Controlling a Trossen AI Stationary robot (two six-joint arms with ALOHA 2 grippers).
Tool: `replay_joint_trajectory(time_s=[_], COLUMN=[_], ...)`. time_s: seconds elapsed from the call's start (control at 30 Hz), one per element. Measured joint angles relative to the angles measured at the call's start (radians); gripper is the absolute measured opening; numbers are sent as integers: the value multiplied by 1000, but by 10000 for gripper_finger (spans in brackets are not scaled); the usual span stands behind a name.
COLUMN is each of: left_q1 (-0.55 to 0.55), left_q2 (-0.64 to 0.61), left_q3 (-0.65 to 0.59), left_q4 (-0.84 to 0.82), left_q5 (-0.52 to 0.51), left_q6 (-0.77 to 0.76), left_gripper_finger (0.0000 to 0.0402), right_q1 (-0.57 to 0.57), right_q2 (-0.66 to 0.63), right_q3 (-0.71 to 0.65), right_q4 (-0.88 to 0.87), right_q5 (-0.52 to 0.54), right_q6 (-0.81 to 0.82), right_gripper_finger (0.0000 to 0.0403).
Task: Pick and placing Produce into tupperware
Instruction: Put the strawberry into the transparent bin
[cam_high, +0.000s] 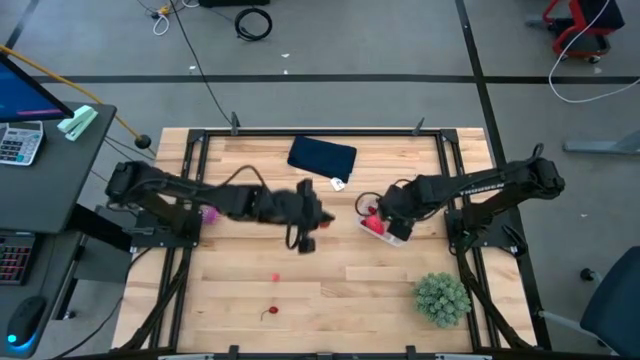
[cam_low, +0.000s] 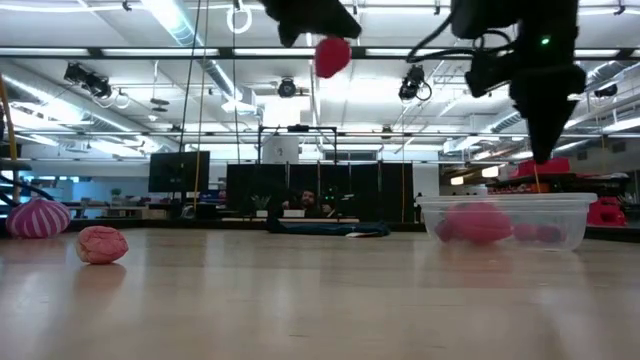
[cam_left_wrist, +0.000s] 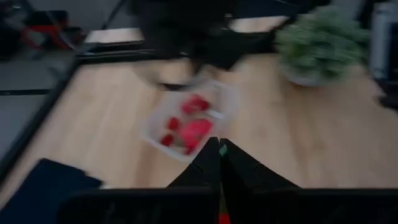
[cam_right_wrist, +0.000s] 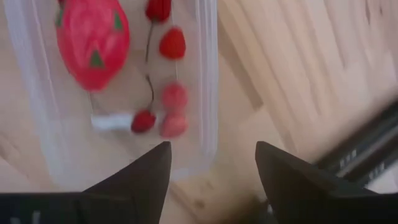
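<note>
My left gripper (cam_high: 305, 238) hangs high over the table's middle, shut on a small red produce piece (cam_low: 332, 55). The clear tupperware (cam_high: 386, 229) stands on the table to its right and holds several red and pink pieces (cam_right_wrist: 93, 40). My right gripper (cam_right_wrist: 211, 168) is open just above the tupperware (cam_low: 505, 220), one finger over its inside and one outside its wall, touching nothing. Loose produce lies on the table: a pink lumpy piece (cam_low: 102, 244), a pink-purple striped one (cam_low: 38, 217), and a small red one (cam_high: 276, 278) (cam_high: 270, 312). My left gripper (cam_left_wrist: 219, 146) pinches the small red piece between its two shut fingers. Only a sliver of red (cam_left_wrist: 219, 218) and green shows between them in the wrist view. In the low view the piece (cam_low: 332, 55) hangs below the fingers, lifted clear, high above the table.
A dark navy folded cloth (cam_high: 322, 157) lies near the far edge with a small white tag beside it. A bushy green plant (cam_high: 442, 298) stands at the near right. Bare wood lies between the two grippers and across the near middle of the table.
</note>
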Motion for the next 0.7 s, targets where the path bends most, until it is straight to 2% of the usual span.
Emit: replay_joint_trajectory(time_s=[0.13, 0.3, 0.47, 0.7], left_q1=[94, 166, 214, 263], left_q2=[67, 233, 404, 612], left_q3=[-2, -1, 8, 151], left_q4=[133, 510, 724, 775], left_q5=[52, 307, 319, 316], left_q6=[1, 2, -33, -46], left_gripper_finger=[5, 8, 7, 5], right_q1=[87, 202, 320, 447], right_q2=[0, 0, 0, 0], right_q3=[0, 0, 0, -2], right_q4=[-27, -30, -86, -99], right_q5=[30, 105, 127, 188], right_q6=[104, 244, 426, 609], right_gripper_finger=[242, 242, 242, 242])
